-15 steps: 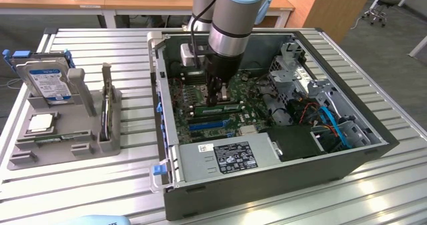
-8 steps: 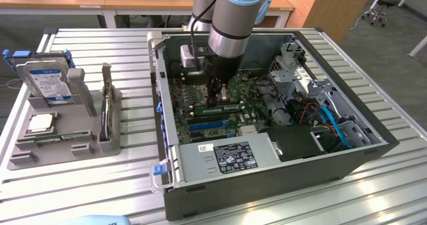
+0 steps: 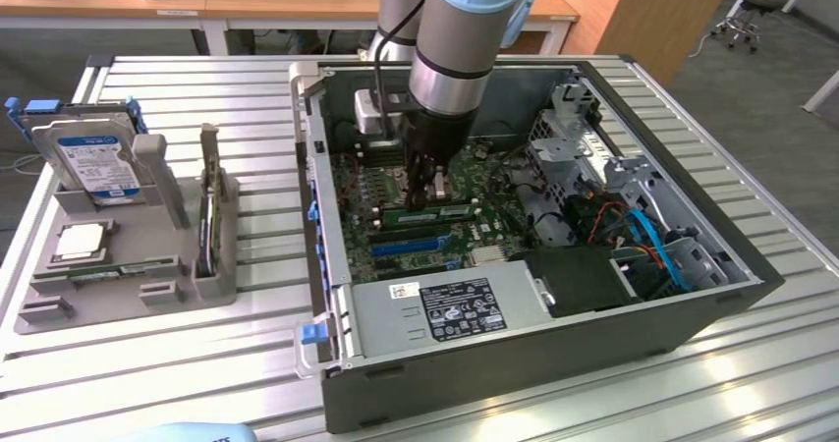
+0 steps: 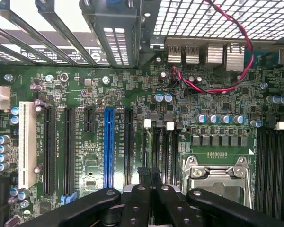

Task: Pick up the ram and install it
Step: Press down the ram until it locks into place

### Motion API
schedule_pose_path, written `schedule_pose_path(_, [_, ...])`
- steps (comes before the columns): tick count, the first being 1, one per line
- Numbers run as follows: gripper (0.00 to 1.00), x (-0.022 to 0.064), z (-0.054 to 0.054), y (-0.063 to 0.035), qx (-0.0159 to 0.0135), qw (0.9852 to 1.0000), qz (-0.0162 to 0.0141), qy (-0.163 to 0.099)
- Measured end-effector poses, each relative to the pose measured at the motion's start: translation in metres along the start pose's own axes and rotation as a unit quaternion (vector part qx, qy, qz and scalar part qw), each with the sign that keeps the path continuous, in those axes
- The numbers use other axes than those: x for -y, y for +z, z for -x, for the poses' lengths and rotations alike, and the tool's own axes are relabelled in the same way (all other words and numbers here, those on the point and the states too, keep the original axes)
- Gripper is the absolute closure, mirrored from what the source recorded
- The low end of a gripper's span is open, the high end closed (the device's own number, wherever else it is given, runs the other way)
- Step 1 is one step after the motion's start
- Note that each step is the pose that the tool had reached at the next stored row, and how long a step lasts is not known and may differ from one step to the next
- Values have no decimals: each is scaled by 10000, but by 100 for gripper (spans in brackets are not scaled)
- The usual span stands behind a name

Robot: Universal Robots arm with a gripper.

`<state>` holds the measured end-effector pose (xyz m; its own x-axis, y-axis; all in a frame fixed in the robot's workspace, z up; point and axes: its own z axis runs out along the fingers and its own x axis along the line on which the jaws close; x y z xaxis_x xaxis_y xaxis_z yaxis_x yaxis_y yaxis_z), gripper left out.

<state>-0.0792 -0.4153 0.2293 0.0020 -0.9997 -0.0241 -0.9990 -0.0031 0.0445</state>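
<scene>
end effector (image 3: 426,192) mid-frame inside computer case (image 3: 682,334), walls close | fingers closed, tips together over motherboard (image 4: 132,94) | ram (image 3: 446,209) just beside

Wooden desks (image 3: 262,0), grey floor (image 3: 773,79) (office chair (image 3: 750,10))

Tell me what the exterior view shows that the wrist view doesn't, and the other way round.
Exterior only: the grey holder beside the computer case, carrying a blue-labelled hard drive, a square processor and a ram stick; also the arm, and the ram at the gripper.

Wrist only: close motherboard detail, namely the white slot, the empty processor socket and red wires.

Both: the gripper down over the green motherboard.
</scene>
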Motion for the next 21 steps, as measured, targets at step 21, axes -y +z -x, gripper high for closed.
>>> schedule_pose_path(21, [90, 1, -3, 43, -3, 10000, 1, 1])
